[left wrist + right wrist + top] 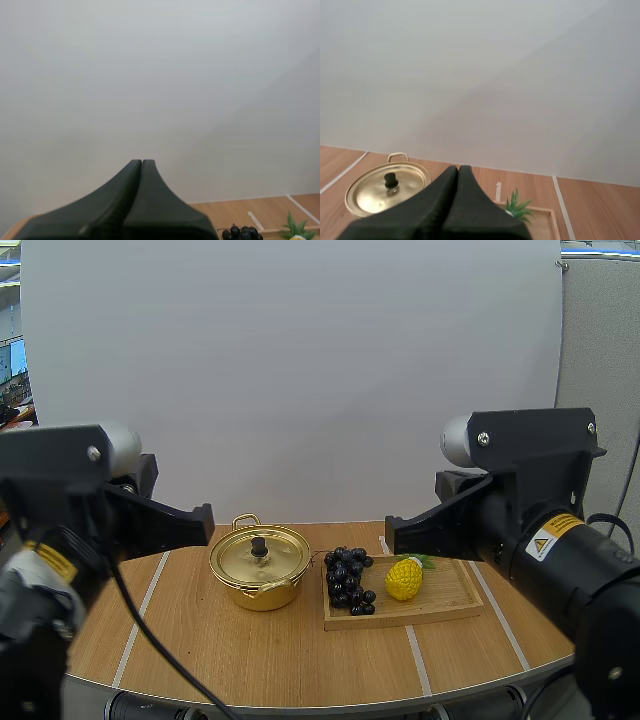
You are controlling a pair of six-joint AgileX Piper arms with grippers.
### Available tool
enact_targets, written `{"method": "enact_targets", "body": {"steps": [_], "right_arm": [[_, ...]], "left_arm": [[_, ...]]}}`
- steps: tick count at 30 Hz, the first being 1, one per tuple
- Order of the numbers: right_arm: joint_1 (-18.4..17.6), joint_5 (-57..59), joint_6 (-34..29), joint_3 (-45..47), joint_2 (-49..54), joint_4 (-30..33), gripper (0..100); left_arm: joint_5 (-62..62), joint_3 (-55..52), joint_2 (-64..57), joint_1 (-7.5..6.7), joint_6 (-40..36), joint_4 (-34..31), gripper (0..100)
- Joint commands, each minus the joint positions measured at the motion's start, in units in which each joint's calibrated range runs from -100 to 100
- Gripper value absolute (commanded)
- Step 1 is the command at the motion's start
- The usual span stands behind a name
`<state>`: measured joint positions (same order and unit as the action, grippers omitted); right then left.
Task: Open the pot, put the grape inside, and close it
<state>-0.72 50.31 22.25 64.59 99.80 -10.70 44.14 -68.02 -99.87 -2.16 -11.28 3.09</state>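
High view: one lidded pot [259, 567], one grape bunch [348, 580], one tray [450, 600]; left hand [142, 162], right hand [458, 169] closed

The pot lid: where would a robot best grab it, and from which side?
Probably by the black knob at the middle of the lid, straight down from above. The lid lies flat on the pot, and the upright knob is its only raised part to pinch.

Warn.-triangle label [546, 537] on R arm [590, 580]
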Motion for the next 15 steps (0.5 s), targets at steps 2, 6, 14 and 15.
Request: {"method": "enact_targets", "body": {"steps": [2,6,14,15], "right_arm": [[0.2,29.1,0.4,-10.8,0.2,1.0,0],[0.2,36.3,-0.1,-13.6,-7.1,1.0,0],[0.2,45.2,-1.1,-18.2,-23.3,1.3,0],[0.2,45.6,-1.1,-18.2,-25.2,1.4,0]], "left_arm": [[23.7,14.2,1.9,0.1,3.2,-0.6,0],[30.7,17.5,9.4,0.1,3.2,-0.6,0],[33.9,22.3,25.4,0.1,3.2,-0.6,0],[34.1,22.5,26.8,0.1,3.2,-0.6,0]]}}
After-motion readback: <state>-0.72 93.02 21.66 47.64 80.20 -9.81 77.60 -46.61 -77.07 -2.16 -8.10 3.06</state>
